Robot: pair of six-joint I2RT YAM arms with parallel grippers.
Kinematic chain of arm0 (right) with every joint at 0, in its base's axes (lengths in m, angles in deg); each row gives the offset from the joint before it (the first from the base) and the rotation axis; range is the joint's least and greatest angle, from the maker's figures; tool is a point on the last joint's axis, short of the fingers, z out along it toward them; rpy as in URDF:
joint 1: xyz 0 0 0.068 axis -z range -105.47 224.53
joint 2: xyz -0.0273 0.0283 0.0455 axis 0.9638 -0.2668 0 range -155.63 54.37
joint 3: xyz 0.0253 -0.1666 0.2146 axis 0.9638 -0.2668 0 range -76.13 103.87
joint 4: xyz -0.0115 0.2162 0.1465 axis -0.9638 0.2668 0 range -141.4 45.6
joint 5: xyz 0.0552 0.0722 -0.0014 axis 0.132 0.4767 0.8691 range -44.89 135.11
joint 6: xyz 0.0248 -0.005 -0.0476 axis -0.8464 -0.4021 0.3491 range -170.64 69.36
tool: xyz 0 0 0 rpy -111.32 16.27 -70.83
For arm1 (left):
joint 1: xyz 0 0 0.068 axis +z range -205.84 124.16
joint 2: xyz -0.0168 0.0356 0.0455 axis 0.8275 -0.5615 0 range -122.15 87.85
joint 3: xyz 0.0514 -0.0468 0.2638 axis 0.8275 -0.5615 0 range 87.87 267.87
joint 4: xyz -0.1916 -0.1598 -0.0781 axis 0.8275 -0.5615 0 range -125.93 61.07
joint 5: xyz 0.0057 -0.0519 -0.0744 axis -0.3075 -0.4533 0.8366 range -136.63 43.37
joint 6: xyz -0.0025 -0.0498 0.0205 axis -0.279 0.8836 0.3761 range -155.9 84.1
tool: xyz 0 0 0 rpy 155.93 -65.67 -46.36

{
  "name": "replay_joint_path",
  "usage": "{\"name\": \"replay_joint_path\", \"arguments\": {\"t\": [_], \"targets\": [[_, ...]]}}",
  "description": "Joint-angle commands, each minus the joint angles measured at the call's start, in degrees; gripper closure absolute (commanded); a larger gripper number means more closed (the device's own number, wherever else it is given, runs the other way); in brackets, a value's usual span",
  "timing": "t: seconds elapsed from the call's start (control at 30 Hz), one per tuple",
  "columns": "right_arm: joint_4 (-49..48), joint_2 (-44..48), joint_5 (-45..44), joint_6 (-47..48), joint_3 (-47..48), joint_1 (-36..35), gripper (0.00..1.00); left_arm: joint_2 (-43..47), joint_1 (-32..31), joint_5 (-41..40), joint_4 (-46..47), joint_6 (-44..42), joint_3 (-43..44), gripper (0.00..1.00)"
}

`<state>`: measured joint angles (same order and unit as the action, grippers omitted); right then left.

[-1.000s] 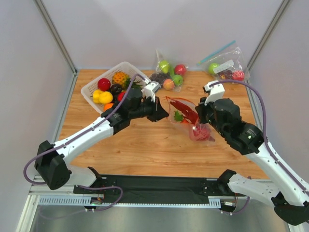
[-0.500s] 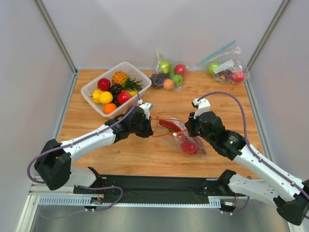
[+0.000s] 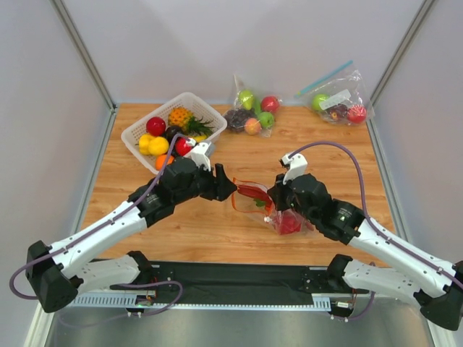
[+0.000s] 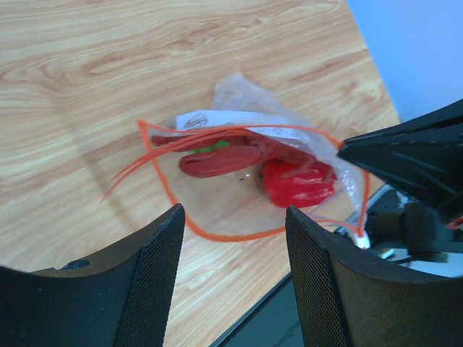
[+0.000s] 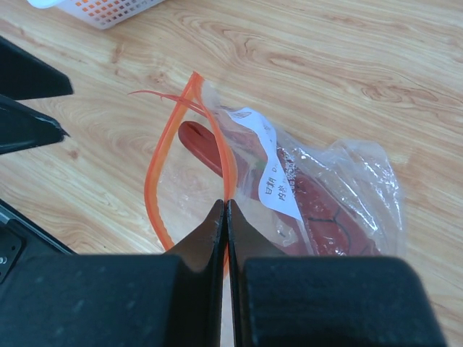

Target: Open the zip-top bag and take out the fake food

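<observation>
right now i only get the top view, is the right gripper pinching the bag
Observer: Yes. Its wrist view shows the right gripper shut on the orange zip strip of the bag.
Operator: and the left one
Observer: The left gripper is open and holds nothing.
Operator: is the mouth open
Observer: Yes, the strip gapes in a loop. The lobster and pepper lie inside.

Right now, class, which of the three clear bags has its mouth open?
The orange-zip bag in the middle: its rim gapes. The blue-zip bag and the apple bag lie at the back.
</observation>
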<state>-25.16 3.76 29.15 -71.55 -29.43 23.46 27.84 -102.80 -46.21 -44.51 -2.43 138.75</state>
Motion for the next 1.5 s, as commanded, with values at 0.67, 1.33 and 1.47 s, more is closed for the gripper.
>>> {"name": "replay_joint_path", "arguments": {"t": [0.67,1.33,1.47], "targets": [[-5.7,0.0,-5.7,-1.2,-2.0,-5.1,1.0,-16.2,-2.5,5.3,11.2,18.3,-0.8,0.21],[-6.7,1.6,-6.0,-1.2,-3.8,-9.0,1.0,-25.7,-2.4,-0.2,17.1,22.1,0.8,0.22],[-6.6,2.0,-5.9,-1.2,-3.9,-9.1,1.0,-28.4,-2.4,1.6,17.5,21.5,1.2,0.44]]}}
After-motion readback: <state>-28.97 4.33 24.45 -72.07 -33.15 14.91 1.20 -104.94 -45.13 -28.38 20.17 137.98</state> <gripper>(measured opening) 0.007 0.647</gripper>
